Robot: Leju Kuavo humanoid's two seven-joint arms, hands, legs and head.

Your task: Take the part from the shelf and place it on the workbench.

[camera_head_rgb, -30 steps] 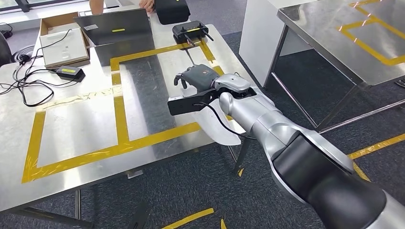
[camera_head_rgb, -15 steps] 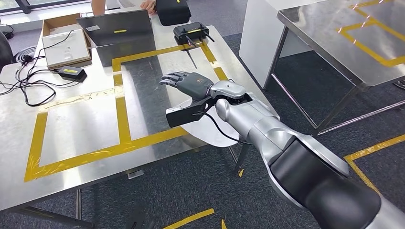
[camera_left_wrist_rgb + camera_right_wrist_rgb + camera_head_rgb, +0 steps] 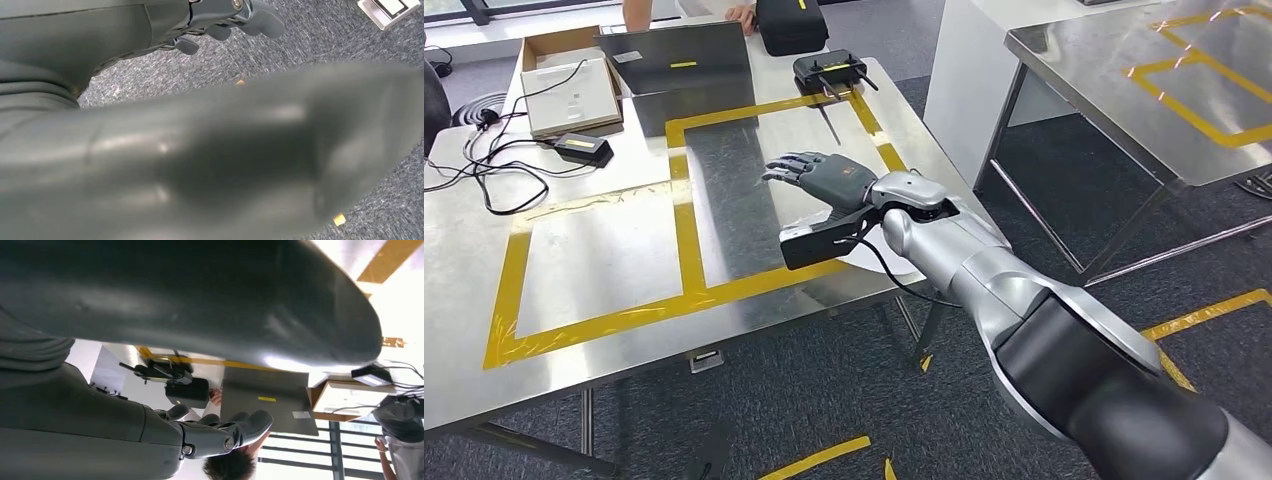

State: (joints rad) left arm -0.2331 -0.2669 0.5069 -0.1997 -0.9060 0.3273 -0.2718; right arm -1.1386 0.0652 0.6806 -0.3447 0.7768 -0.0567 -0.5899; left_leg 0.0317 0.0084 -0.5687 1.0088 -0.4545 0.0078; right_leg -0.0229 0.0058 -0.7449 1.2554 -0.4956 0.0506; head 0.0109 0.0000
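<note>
The part (image 3: 902, 268), a pale curved sheet, lies on the steel workbench (image 3: 604, 250) at its right front edge, half hidden under my right forearm. My right hand (image 3: 824, 178) hovers just beyond it over the yellow-taped rectangle (image 3: 686, 240), fingers spread and holding nothing. In the right wrist view that hand (image 3: 220, 432) stretches out empty toward the far end of the bench. My left hand (image 3: 225, 20) hangs over grey carpet, holding nothing, its thumb apart from its fingers.
At the bench's far end sit a grey laptop (image 3: 674, 65), a cardboard box (image 3: 569, 85), a black controller (image 3: 829, 70), a black bag (image 3: 789, 22), and a power brick (image 3: 584, 148) with cables. A person stands behind. A second steel table (image 3: 1144, 80) is to the right.
My right hand's fingers went from curled to spread out over the bench. The view has shifted slightly; the part stays under the forearm.
</note>
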